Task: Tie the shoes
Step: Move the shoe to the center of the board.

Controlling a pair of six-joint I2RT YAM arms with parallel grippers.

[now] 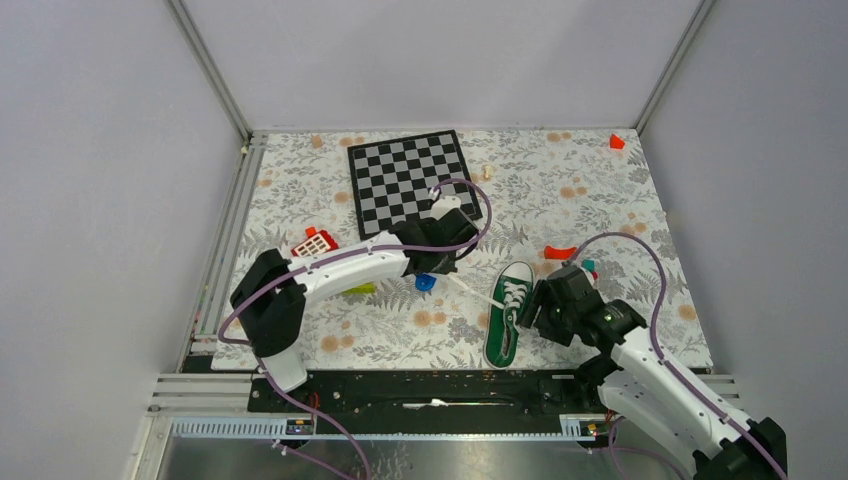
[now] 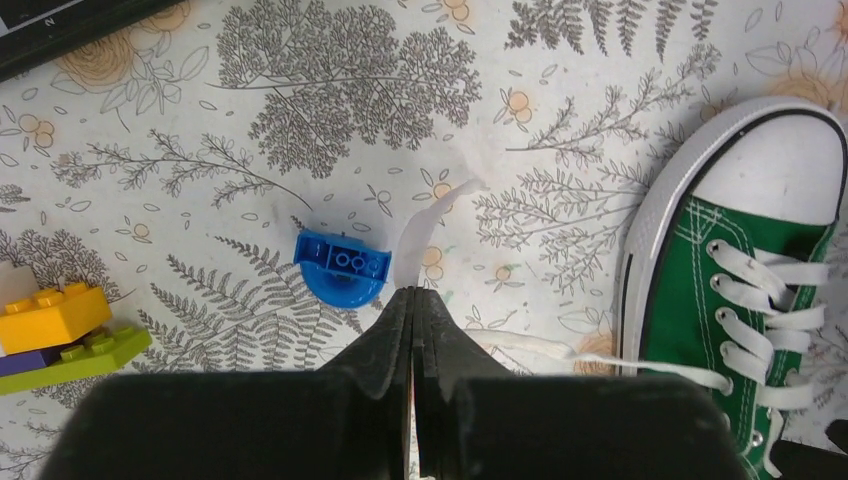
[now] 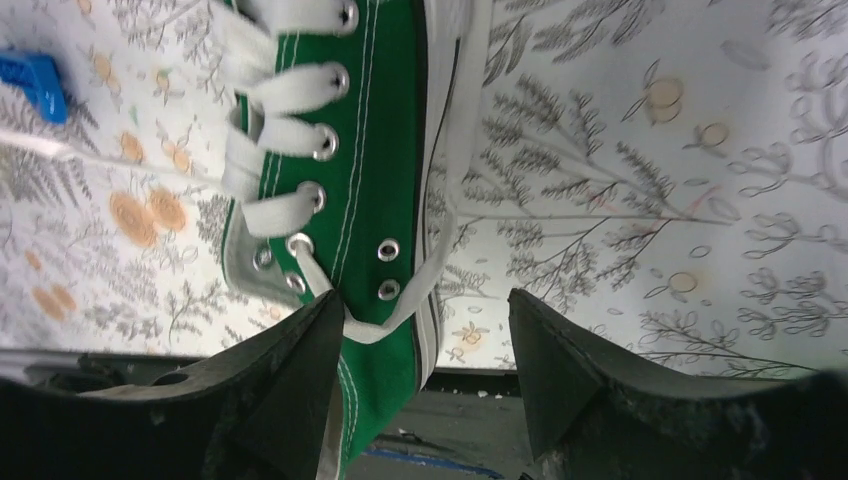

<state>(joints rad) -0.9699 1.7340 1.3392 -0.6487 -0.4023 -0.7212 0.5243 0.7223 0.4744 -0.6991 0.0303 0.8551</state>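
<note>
— Where do we see the shoe point(image 1: 508, 312)?
— On the tabletop point(image 1: 600, 200). Our left hand point(image 2: 413, 295) is clamped on its lace point(image 2: 415, 235); our right hand point(image 3: 425, 300) gapes by the top eyelets.

No text, label, brand, number or sign can be read in any of the views, except a single character on the chessboard's border, an "N" or a sideways "2". A small pale mark on the black rail point(image 2: 60, 25) at the near edge of the table is too small to make out.
</note>
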